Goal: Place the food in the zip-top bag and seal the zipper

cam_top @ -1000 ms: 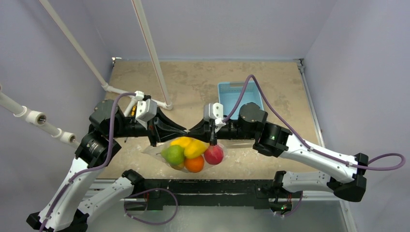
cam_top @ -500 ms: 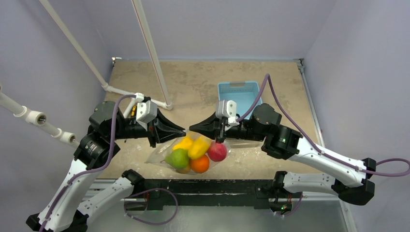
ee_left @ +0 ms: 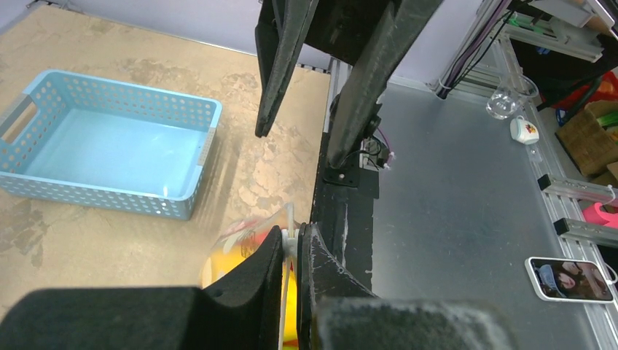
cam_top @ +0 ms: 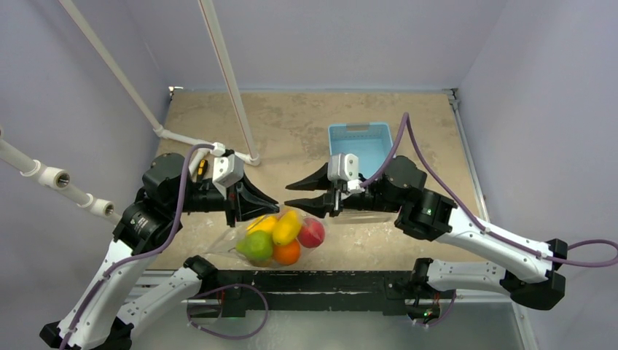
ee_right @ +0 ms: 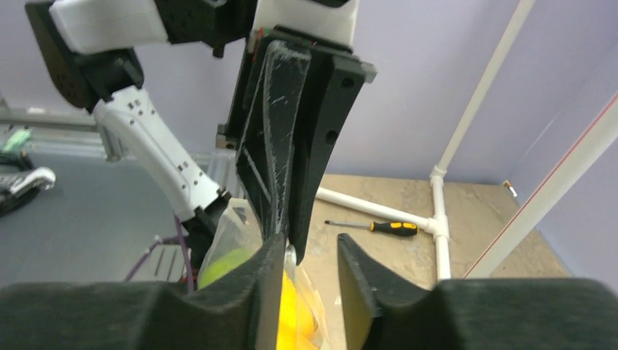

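Zipper (ee_left: pixel 291 216) in left hand (ee_left: pixel 292 236), clear only from left wrist

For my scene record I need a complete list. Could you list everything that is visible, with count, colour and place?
clear dotted zip-top bag: one, transparent, held up at the table's near edge
glossy toy fruits: at least four; red, orange, yellow, green; inside the bag
light-blue perforated plastic basket: one, far right of the table, empty
screwdriver with yellow-and-black handle: one, on the table beside a pipe
white plastic pipes: several, rising over the table's left side
sandy-brown table: one, under everything
left gripper: black, shut on the bag's mouth strip
right gripper: black, open, beside the bag's mouth
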Motion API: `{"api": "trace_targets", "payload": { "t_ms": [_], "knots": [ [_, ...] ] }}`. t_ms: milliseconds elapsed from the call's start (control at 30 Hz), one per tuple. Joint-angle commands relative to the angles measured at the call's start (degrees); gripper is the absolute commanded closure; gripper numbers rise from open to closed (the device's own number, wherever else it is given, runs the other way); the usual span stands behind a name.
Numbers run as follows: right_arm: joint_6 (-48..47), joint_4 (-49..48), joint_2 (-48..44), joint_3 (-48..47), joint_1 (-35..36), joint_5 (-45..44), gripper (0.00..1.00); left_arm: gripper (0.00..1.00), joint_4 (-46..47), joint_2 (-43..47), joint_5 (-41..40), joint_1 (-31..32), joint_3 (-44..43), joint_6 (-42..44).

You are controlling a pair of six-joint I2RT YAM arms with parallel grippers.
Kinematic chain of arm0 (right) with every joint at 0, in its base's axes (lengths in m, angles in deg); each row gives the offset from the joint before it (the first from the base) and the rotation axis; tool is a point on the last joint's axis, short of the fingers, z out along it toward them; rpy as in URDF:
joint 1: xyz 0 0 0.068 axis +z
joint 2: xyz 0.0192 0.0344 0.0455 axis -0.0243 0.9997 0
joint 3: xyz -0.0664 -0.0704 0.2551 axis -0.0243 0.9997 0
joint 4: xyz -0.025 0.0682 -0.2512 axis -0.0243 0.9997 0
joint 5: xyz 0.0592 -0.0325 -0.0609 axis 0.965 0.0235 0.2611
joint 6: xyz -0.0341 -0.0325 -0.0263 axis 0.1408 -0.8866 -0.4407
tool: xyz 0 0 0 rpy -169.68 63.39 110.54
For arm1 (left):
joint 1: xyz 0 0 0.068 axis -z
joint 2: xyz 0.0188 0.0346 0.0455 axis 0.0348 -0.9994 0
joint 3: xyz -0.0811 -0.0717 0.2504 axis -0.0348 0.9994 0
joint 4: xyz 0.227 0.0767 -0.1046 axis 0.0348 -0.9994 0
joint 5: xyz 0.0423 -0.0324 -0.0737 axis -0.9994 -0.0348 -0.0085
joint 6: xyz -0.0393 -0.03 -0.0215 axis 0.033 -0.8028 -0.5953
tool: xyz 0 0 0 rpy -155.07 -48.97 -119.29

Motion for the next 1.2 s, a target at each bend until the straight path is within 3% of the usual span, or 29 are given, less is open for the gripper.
{"api": "trace_targets", "payload": {
  "t_ms": [0, 233, 600, 1000, 1167],
  "knots": [
    [-1.9, 3.2, -0.4, 0.3, -0.2, 6.1, 0.61, 1.00, 0.7, 0.4, -0.1, 0.1, -0.6, 1.7],
    [-3.1, 4.3, 0.8, 1.8, -0.2, 10.7, 0.51, 1.00, 1.0, 0.1, 0.1, 0.1, -0.4, 1.7],
    [-1.5, -3.1, 4.5, 5.5, -0.2, 9.1, 0.43, 1.00, 2.6, -0.1, 1.4, 0.2, -0.8, 0.5],
    [0.8, -11.0, 7.6, 7.6, -0.2, 11.2, 0.45, 1.00, 2.9, 0.0, 1.2, 0.2, -1.4, 0.3],
    [1.8, -12.8, 8.0, 8.4, -0.2, 11.4, 0.53, 1.00, 3.0, 0.1, 1.4, 0.2, -1.8, 0.1]
  ]
}}
